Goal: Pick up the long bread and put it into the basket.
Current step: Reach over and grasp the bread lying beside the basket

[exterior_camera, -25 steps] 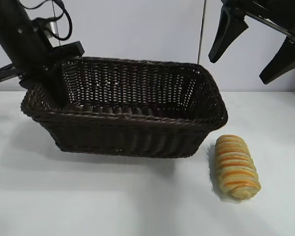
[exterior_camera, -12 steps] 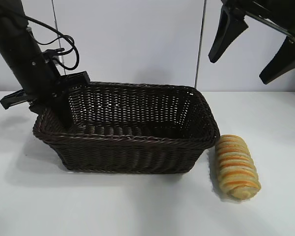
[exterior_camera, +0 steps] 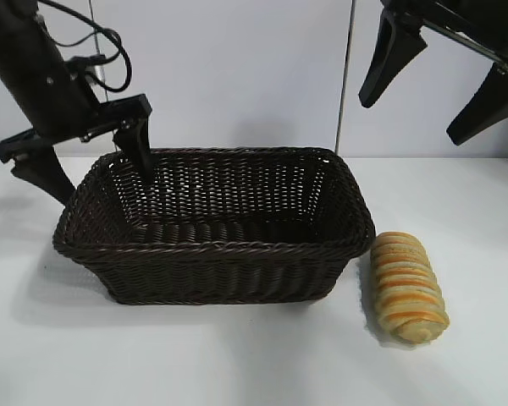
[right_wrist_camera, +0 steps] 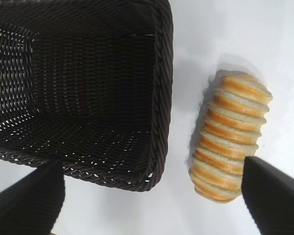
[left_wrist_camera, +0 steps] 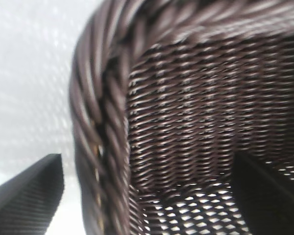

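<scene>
Bread sits on the white surface just beside the basket's right end wall, lengthwise toward the camera, not yet picked up; basket is empty. Right tool hangs high over the bread end, spread wide, holding nothing. Left tool is at the basket's far-left corner, also wide open and empty, one finger outside the rim and one inside. Step in hand reads as the pick, and the right arm is the obvious one: descend straight over the loaf, pinch across its narrow width at mid-length so it lifts level, and keep the inboard finger off the wicker, since the gap between loaf and basket is slim. Loaf looks soft and ridged, so close gently. Left arm should clear the rim before the drop. Right wrist view gives what the exterior view can't: a top-down look at the bread against the basket rim, showing the gap and the loaf slightly angled to the wall. Left wrist view shows only the braided corner up close, rim between the two fingers.
</scene>
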{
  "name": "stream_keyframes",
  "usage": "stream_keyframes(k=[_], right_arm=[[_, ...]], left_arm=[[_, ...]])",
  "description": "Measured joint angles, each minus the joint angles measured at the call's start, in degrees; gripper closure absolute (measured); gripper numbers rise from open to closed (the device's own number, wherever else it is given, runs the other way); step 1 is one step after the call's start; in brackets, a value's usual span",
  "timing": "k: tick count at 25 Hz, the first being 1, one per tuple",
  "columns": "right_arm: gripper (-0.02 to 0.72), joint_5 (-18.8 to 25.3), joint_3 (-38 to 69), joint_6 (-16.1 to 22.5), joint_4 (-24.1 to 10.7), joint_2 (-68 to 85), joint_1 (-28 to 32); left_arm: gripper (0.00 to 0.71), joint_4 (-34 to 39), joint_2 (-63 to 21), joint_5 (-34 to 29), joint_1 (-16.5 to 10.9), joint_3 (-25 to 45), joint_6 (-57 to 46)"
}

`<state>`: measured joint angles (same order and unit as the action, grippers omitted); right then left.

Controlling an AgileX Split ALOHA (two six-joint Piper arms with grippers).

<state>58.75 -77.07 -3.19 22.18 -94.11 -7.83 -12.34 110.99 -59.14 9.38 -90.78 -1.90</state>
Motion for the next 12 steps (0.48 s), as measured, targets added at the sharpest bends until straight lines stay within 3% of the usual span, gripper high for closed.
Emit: stream_keyframes(k=[9,12], right_arm=[[0.002,-0.2,0.0,0.1,0.1,0.0,0.0],[0.002,-0.3,0.0,0.1,0.1,0.0,0.0]], left_arm=[[0.016,16.5,-6.7,-6.7,-16.5,-1.3,-4.1],[0.016,20.0,-8.0,-9.0,-20.8,-1.3,-4.4]])
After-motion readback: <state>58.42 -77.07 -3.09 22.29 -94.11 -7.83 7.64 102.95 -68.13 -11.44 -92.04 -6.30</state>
